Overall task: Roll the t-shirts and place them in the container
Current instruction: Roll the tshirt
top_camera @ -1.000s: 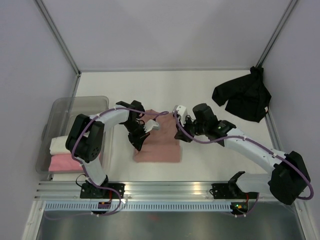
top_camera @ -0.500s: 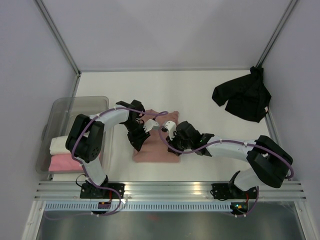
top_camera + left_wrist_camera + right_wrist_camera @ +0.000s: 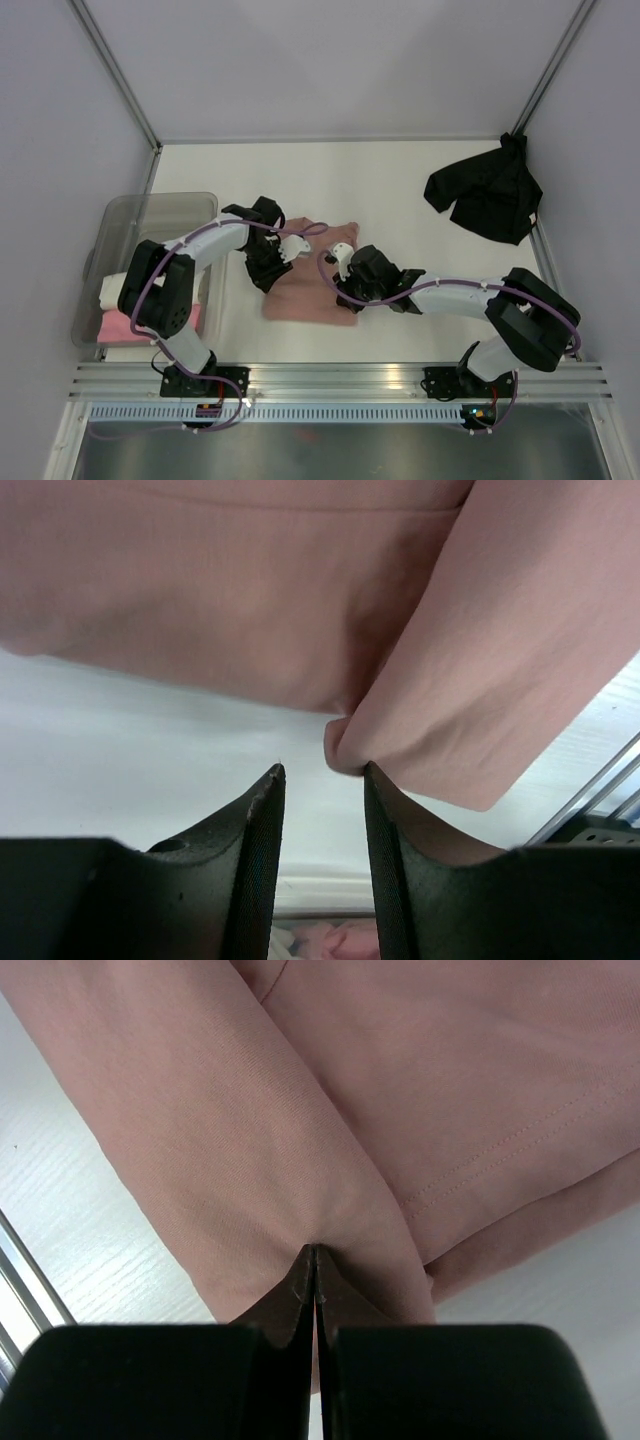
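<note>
The salmon-pink t-shirt [image 3: 308, 296] lies folded on the white table, between the two arms. My left gripper [image 3: 268, 270] is at its left edge. In the left wrist view the gripper [image 3: 320, 772] is open and empty, and a folded edge of the shirt [image 3: 470, 680] touches the tip of one finger. My right gripper [image 3: 347, 291] is at the shirt's right front part. In the right wrist view the gripper [image 3: 315, 1252] is shut, pinching a pucker of the pink cloth [image 3: 250, 1130]. The black t-shirt [image 3: 487, 195] lies crumpled at the far right.
A translucent grey bin [image 3: 140, 215] stands at the left and holds a cream roll [image 3: 116, 289] and a bright pink roll [image 3: 125, 326]. Frame posts and walls bound the table. A metal rail [image 3: 330, 380] runs along the near edge.
My right gripper moved from above the middle of the shirt's right edge down to its right front part and shut on the cloth. My left gripper shifted left to the shirt's left edge.
</note>
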`<state>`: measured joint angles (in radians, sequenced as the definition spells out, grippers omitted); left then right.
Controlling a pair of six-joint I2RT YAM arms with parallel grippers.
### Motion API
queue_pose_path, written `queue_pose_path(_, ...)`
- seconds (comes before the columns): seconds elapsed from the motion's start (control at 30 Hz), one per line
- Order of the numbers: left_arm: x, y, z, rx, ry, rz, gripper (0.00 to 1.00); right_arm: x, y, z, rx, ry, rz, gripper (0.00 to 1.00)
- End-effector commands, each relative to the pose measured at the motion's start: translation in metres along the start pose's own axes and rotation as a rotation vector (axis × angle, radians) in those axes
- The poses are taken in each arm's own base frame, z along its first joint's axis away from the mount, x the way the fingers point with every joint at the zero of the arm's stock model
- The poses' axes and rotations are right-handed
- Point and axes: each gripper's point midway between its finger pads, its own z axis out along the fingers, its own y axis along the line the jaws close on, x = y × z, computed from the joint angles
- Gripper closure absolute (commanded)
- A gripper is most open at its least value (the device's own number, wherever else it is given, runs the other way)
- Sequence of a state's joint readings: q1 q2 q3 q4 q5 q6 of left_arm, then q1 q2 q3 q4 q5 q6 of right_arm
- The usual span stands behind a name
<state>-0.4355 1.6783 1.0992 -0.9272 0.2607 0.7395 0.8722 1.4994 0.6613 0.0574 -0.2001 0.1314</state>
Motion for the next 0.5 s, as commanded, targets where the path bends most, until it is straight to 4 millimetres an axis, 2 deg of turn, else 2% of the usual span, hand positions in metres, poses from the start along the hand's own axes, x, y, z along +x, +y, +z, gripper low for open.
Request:
queue_pose_path(0.0,0.009,0.020,-0.005,-0.106,0.023,0.026,0.57,0.010,-0.009,0.001,0.037,0.011,0.019,1.00)
queue_pose_path(0.07,0.008,0.035,-0.009,-0.166,0.012,0.027,0.58,0.010,-0.010,0.000,0.040,0.006,0.021,1.00)
queue_pose_path(0.13,-0.002,0.045,-0.023,-0.209,-0.029,0.026,0.59,0.009,-0.008,-0.001,0.029,-0.002,0.017,1.00)
queue_pose_path(0.2,-0.028,0.043,-0.050,-0.235,-0.149,0.060,0.59,0.005,-0.007,-0.002,0.026,-0.016,0.016,1.00)
queue_pose_path(0.27,-0.047,0.034,-0.069,-0.239,-0.246,0.135,0.57,0.000,-0.007,-0.002,0.026,-0.034,0.015,1.00)
queue_pose_path(0.3,-0.057,0.021,-0.083,-0.231,-0.325,0.182,0.57,-0.001,-0.006,-0.002,0.023,-0.038,0.016,1.00)
queue_pose_path(0.37,-0.063,0.008,-0.087,-0.232,-0.361,0.270,0.55,-0.002,-0.006,-0.001,0.017,-0.047,0.022,1.00)
queue_pose_path(0.4,-0.056,-0.004,-0.083,-0.233,-0.359,0.308,0.55,-0.003,-0.006,-0.001,0.015,-0.051,0.023,1.00)
queue_pose_path(0.47,-0.055,-0.025,-0.074,-0.237,-0.352,0.456,0.52,-0.004,-0.007,0.000,0.015,-0.055,0.029,1.00)
